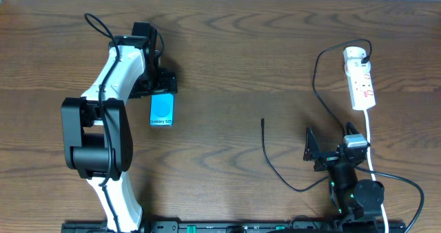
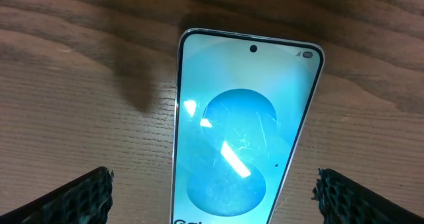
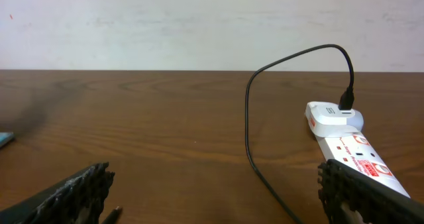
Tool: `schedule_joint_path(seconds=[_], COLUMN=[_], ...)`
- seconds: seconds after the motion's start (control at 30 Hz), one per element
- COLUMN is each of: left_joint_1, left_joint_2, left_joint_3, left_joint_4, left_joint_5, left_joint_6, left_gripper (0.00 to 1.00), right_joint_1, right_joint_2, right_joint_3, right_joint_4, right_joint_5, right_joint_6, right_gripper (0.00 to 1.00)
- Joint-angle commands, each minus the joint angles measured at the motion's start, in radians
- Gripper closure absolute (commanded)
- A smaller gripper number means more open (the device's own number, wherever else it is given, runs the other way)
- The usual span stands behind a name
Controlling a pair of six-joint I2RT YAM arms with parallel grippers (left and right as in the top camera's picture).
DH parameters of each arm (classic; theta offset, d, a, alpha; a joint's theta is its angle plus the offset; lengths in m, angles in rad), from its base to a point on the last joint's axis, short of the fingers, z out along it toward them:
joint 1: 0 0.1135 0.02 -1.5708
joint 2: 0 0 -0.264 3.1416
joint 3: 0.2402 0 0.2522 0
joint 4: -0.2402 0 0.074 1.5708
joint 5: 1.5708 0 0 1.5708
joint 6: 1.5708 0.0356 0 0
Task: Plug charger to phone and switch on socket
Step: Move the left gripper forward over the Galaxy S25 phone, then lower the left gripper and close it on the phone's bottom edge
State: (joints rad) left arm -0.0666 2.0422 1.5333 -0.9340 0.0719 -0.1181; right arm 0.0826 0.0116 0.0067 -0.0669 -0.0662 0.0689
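Black ribbed fingertips [image 2: 83, 194] of the left jaws stand wide apart, gripping nothing, one either side of the phone [image 2: 242, 138], which lies flat and face up on the brown worktop [image 1: 227, 67], left of centre. At the near right, the right jaws are likewise spread wide and empty, well above the worktop. Well right of the phone, the charger [image 3: 246, 118] lies loose, its slim tip free on the wood; its other end sits plugged into the far end of the socket [image 1: 362, 88]
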Motion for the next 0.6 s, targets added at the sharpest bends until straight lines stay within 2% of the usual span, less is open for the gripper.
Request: schedule_joint_path(seconds=[0.0,0.57], left_joint_1=[0.002,-0.026], left_joint_2=[0.004,0.004], left_joint_3=[0.005,-0.04], left_joint_4=[-0.003,0.009], left_joint_5=[-0.013,-0.013], left_joint_6=[0.008,0.008], left_gripper=[0.03,0.02], right_joint_1=[0.005,0.005], right_joint_2=[-0.006,-0.006], right_joint_3=[-0.001,-0.001], right_joint_4=[-0.005,-0.005], right_joint_5=[0.005,0.005], right_joint_6=[0.013,0.013], right_gripper=[0.01,0.01])
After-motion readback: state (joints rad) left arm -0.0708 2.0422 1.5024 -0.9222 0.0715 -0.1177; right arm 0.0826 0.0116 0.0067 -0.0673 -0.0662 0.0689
